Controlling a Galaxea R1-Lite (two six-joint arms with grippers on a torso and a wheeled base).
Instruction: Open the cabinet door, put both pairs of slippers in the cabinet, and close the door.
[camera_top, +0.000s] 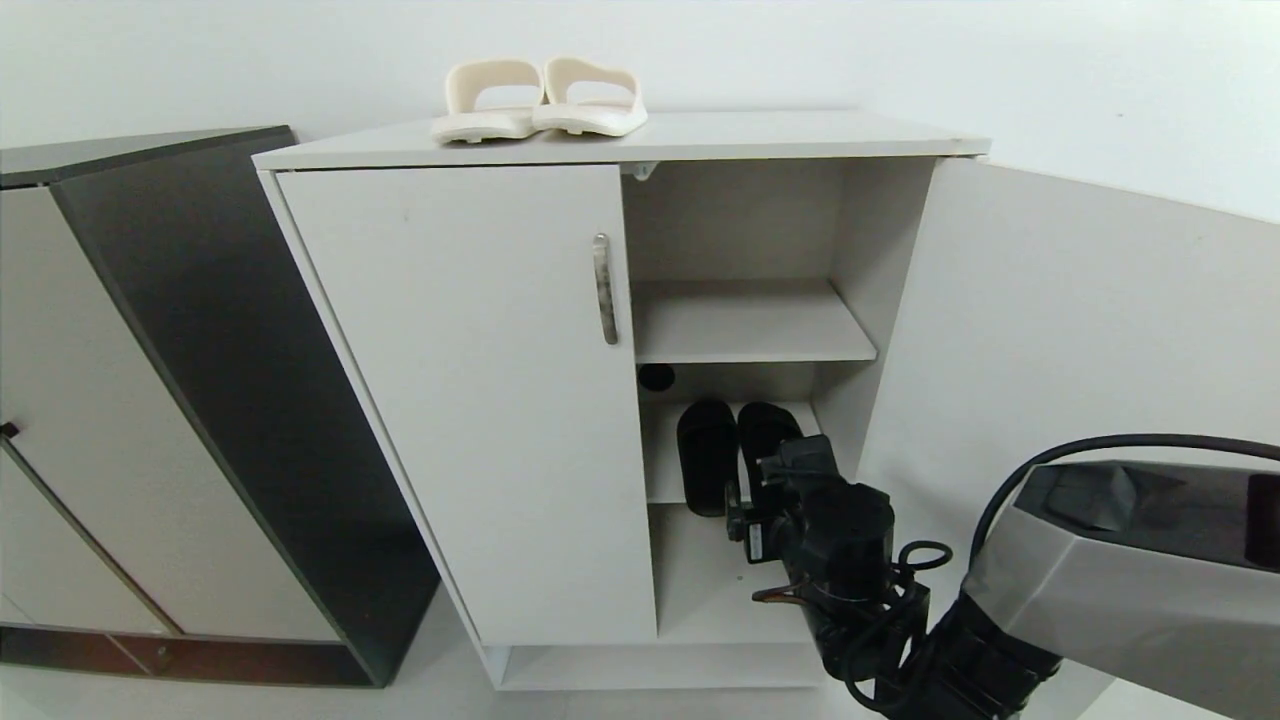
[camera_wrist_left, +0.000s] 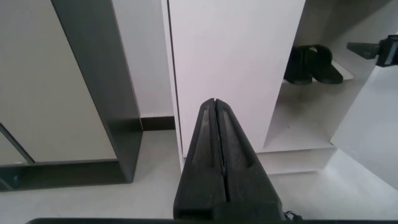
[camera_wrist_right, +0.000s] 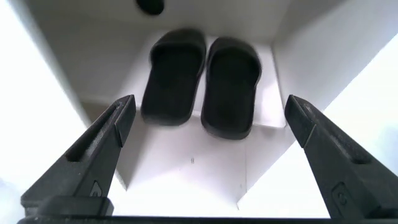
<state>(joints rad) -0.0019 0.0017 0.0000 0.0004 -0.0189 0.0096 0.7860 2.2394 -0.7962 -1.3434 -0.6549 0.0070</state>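
The white cabinet (camera_top: 460, 400) has its right door (camera_top: 1060, 340) swung open and its left door shut. A pair of black slippers (camera_top: 730, 450) lies side by side on the middle shelf, heels sticking past the shelf's edge; the pair (camera_wrist_right: 202, 81) lies just beyond my fingers. My right gripper (camera_wrist_right: 208, 134) hovers open and empty just in front of that pair, above the bottom shelf. A pair of cream slippers (camera_top: 540, 98) rests on the cabinet top. My left gripper (camera_wrist_left: 215, 118) is shut, held low before the closed left door (camera_wrist_left: 230, 62).
A dark grey cabinet (camera_top: 150, 400) stands close on the left. The upper shelf (camera_top: 745, 320) and bottom shelf (camera_top: 710, 580) are bare. The open right door stands beside my right arm. A metal handle (camera_top: 603, 288) runs down the left door's edge.
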